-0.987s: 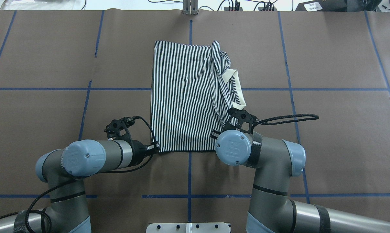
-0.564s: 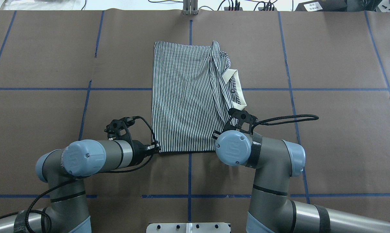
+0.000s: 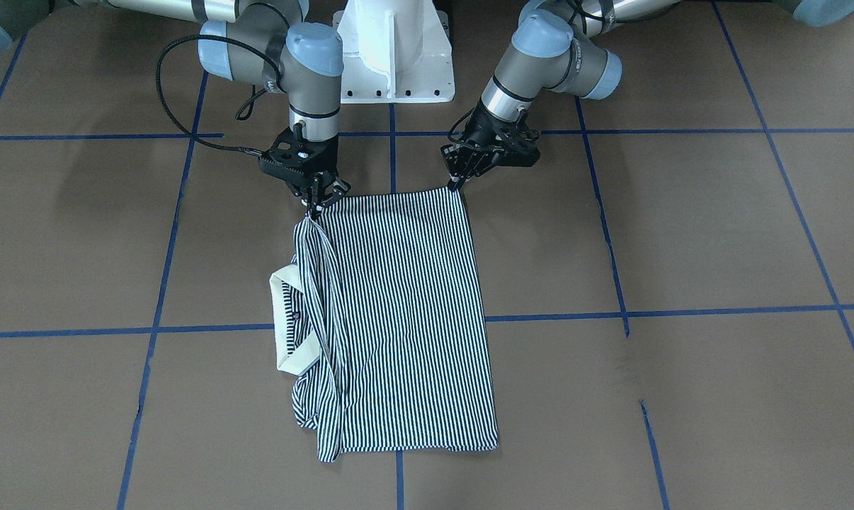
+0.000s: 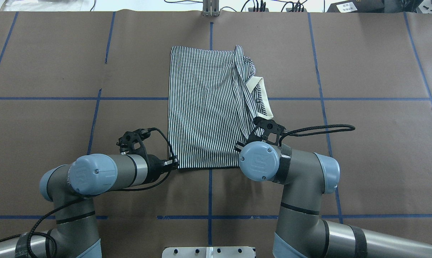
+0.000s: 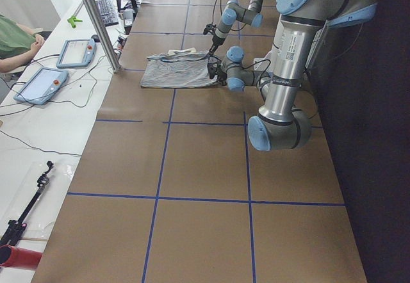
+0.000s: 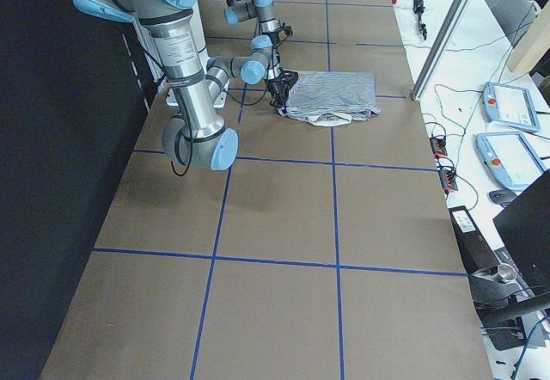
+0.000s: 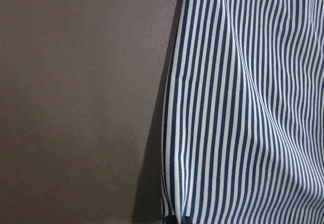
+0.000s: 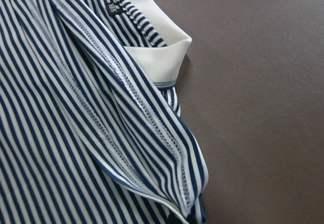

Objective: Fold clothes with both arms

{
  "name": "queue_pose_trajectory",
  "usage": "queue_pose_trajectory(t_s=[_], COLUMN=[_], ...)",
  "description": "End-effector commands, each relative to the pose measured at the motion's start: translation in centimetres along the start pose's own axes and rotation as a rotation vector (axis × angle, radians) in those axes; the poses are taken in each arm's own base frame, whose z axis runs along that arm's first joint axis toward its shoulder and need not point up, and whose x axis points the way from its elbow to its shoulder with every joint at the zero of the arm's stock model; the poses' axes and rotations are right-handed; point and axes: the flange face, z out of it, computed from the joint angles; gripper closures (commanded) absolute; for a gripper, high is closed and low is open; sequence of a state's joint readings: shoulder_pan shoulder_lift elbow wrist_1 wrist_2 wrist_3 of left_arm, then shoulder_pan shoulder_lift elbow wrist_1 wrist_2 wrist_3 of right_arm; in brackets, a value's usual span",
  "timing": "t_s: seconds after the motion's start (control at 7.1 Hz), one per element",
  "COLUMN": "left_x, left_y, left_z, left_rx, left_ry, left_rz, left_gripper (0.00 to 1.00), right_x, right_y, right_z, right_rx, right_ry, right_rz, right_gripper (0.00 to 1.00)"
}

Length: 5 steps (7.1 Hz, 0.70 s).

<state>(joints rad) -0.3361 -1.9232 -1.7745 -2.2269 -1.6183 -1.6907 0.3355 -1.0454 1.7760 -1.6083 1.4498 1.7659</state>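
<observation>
The shirt (image 4: 205, 107) lies on the table (image 4: 363, 161), left tool (image 4: 174, 164) at its near-left corner, right tool (image 3: 316, 205) near-right.

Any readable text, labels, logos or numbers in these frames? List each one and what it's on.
"M": black size tag inside the cream collar of the polo shirt. The line under it looks like "185" but is blurred.
"UR" logo: right arm's blue joint cap and left arm's cap.
White label beyond the table's far edge: too small to read.
Sticker on the left arm's upright tube: too small to read.

Opposed overhead and front views, two end-on side views, wrist close-ups, all on the shirt (image 4: 205, 107)
</observation>
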Motion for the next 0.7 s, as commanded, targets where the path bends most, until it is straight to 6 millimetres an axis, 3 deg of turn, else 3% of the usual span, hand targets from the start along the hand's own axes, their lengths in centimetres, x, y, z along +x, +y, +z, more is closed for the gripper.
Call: queue_pose_trajectory(t_s=[0.0, 0.28, 0.42, 0.56], left_x=[3.2, 7.0, 7.4, 8.2], left_y=[0.6, 2.6, 3.0, 3.1], left_z=[-5.9, -17.5, -22.6, -23.1], left_rx=[-0.053, -0.120, -0.127, -0.123], left_ry=[-0.009, -0.061, -0.070, -0.079], left_rz=[0.000, -0.004, -0.005, -0.006], left_gripper=[1.00, 1.00, 1.00, 1.00], right_x=[0.6, 3.7, 5.3, 5.3], right_y=[-1.0, -1.7, -1.6, -1.2], right_z=[-6.4, -17.3, -20.8, -20.7], right_rx=[-0.045, -0.109, -0.146, -0.149], right_ry=[-0.047, -0.060, -0.060, -0.049], right_rz=[0.010, 0.009, 0.033, 0.025], right_gripper=[1.00, 1.00, 1.00, 1.00])
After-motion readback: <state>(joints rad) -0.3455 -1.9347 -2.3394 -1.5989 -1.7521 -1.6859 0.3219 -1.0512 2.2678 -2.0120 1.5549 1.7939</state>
